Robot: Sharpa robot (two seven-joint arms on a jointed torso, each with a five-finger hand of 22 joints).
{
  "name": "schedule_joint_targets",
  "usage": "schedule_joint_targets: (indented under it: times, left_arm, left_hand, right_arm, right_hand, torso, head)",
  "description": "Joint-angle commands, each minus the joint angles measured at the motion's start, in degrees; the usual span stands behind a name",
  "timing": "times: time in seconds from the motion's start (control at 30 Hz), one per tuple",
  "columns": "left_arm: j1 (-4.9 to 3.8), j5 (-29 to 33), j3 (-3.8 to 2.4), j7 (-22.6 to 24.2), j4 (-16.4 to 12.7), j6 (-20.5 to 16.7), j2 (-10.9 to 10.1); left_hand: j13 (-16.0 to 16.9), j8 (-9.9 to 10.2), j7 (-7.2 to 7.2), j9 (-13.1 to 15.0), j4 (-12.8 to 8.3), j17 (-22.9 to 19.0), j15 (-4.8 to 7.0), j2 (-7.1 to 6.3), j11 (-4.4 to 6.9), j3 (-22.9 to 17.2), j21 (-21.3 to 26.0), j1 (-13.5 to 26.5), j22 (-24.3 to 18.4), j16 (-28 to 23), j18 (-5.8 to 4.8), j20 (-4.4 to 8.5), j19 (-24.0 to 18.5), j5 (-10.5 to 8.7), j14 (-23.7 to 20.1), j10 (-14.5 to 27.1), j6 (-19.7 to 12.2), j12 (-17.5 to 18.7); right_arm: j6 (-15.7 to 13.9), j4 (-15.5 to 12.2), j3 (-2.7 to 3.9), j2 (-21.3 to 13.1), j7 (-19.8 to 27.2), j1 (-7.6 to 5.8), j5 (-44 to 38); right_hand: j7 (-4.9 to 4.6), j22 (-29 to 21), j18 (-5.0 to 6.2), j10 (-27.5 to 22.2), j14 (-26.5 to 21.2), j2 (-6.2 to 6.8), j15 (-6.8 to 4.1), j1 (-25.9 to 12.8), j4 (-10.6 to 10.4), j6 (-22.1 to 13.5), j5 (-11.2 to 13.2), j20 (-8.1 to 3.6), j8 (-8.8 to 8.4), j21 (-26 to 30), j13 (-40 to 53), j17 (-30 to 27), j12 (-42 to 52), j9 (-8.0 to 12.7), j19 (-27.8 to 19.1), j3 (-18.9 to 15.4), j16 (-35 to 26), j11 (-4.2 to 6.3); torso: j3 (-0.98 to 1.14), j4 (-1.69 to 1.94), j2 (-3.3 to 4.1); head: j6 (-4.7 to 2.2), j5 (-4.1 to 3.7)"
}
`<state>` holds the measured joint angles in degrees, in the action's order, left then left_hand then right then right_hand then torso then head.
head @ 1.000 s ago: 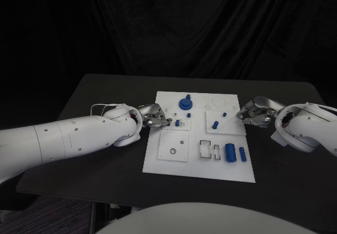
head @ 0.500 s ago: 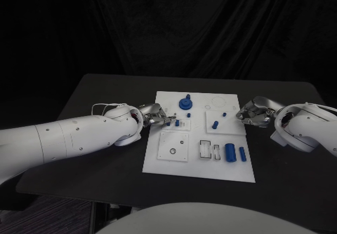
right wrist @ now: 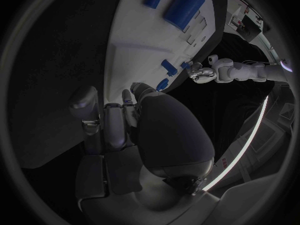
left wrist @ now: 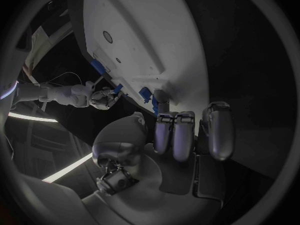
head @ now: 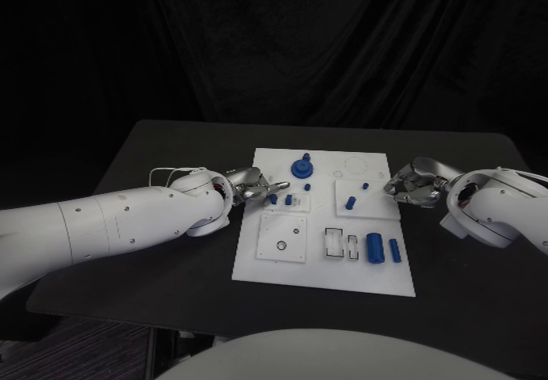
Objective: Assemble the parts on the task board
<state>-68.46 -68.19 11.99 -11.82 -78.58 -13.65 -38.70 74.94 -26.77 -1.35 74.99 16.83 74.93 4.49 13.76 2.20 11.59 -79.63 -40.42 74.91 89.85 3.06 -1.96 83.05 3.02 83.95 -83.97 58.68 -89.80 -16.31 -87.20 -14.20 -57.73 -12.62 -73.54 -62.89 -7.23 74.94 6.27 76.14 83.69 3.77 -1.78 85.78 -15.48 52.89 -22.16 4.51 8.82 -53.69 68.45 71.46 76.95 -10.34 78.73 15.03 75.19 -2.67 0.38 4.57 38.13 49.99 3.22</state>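
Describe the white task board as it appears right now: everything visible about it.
The task board is a flat white rectangular plate lying in the middle of the black table. It carries smaller raised white square plates, round holes, rectangular slots and a faint circle outline. Blue parts stand or lie on it, including two blue cylinders lying near its right edge. The left hand and right hand sit at its edges.

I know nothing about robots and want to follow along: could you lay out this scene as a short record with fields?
Surface: black table
Centre: white rectangular task board
Parts: small blue pieces, including a round blue knob at the far end and two blue cylinders lying at the near right
Left hand: silver, at the board's left edge
Right hand: silver, at the board's right edge
Holding anything: cannot tell
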Motion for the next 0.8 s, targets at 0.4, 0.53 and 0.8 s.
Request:
schedule_joint_targets:
  times: [0.4,0.53,0.8]
  left_arm:
    - [0.13,0.1,0.09,1.7,0.1,-2.7,0.4]
    - [0.13,0.1,0.09,2.2,0.3,-3.4,0.5]
    - [0.13,0.1,0.09,3.2,0.4,-3.9,0.7]
  left_hand:
    - [15.1,-8.8,0.54,3.4,0.0,15.1,0.30,3.31,0.31,-2.5,-1.2,-2.5,11.9,0.1,-0.66,0.14,0.8,1.34,6.1,-6.0,5.1,-0.2]
    - [15.1,-14.1,1.21,4.3,0.1,15.1,0.79,3.20,0.91,-7.1,-2.6,-3.6,12.4,0.1,-1.00,0.52,1.8,6.61,6.1,-6.0,8.5,-0.2]
    - [15.1,-12.5,1.48,3.9,0.0,15.1,1.11,2.96,1.21,-9.3,-2.3,-5.5,12.3,0.1,-0.92,0.89,1.6,12.03,6.1,-6.0,7.7,-0.2]
  right_arm:
    - [0.7,-0.1,0.03,-0.1,-0.7,0.21,0.1]
    - [0.8,-0.1,0.03,-0.2,-0.7,0.21,0.1]
    - [0.8,-0.2,0.03,-0.3,-0.8,0.21,0.1]
  right_hand:
    - [-0.28,5.6,0.60,-0.3,0.0,-0.16,0.28,-0.4,-0.1,0.1,-0.3,0.06,-0.28,0.2,0.0,-0.1,-0.2,-0.1,-0.5,0.4,-0.3,0.09]
    - [-0.28,5.6,0.60,-0.3,0.0,-0.16,0.28,-0.4,-0.1,0.1,-0.3,0.06,-0.28,0.2,0.0,-0.1,-0.2,-0.1,-0.5,0.4,-0.3,0.09]
    - [-0.27,5.5,0.61,-0.3,0.0,-0.22,0.28,-0.4,-0.1,0.2,-0.4,0.06,-0.27,0.3,0.0,-0.1,-0.2,-0.1,-0.5,0.4,-0.3,0.10]
  torso:
    - [-0.03,0.06,0.00]
    - [0.00,0.07,0.01]
    - [-0.01,0.08,0.06]
  head:
    - [0.01,0.04]
    - [0.01,0.02]
    - [0.01,-0.10]
